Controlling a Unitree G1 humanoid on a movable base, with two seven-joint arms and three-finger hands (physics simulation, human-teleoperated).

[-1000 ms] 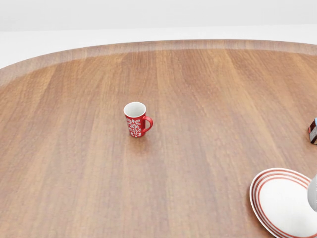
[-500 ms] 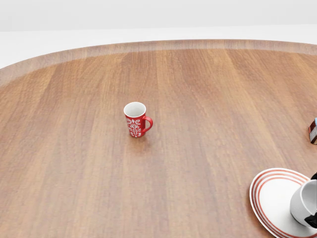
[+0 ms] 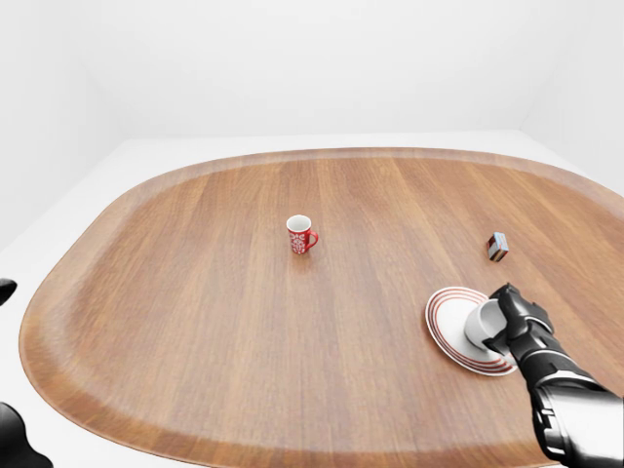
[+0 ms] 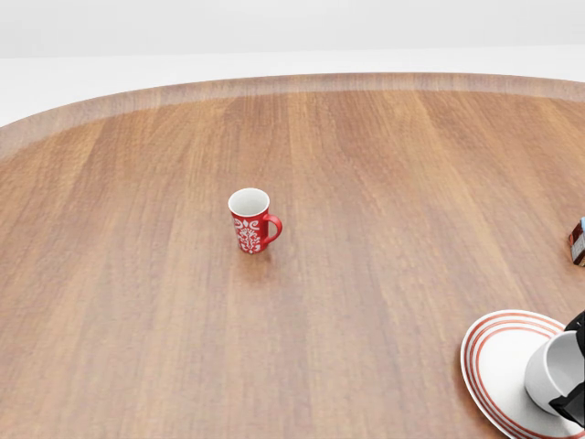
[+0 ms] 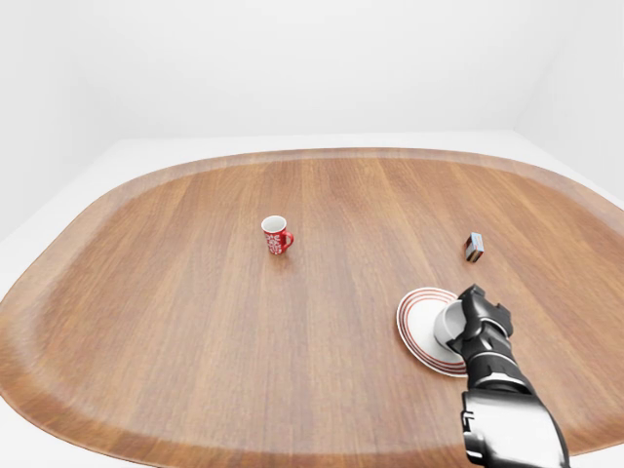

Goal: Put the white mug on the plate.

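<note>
Left-eye view: your right hand is clamped round the white mug, tilted over the plate; your left hand shows too little to tell | Head view: mug is glossy, plain, likely rigid, light, slippery, breakable; hold its wall | Right-eye view: red mug stands well apart.

smooth wood-grain table, glossy white mug.

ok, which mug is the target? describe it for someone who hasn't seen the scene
On the oval wooden table, find the red-rimmed plate at the left-eye view's lower right. The white mug sits tilted over it in the right robot hand; the other mug, mid-table, is red.
</note>
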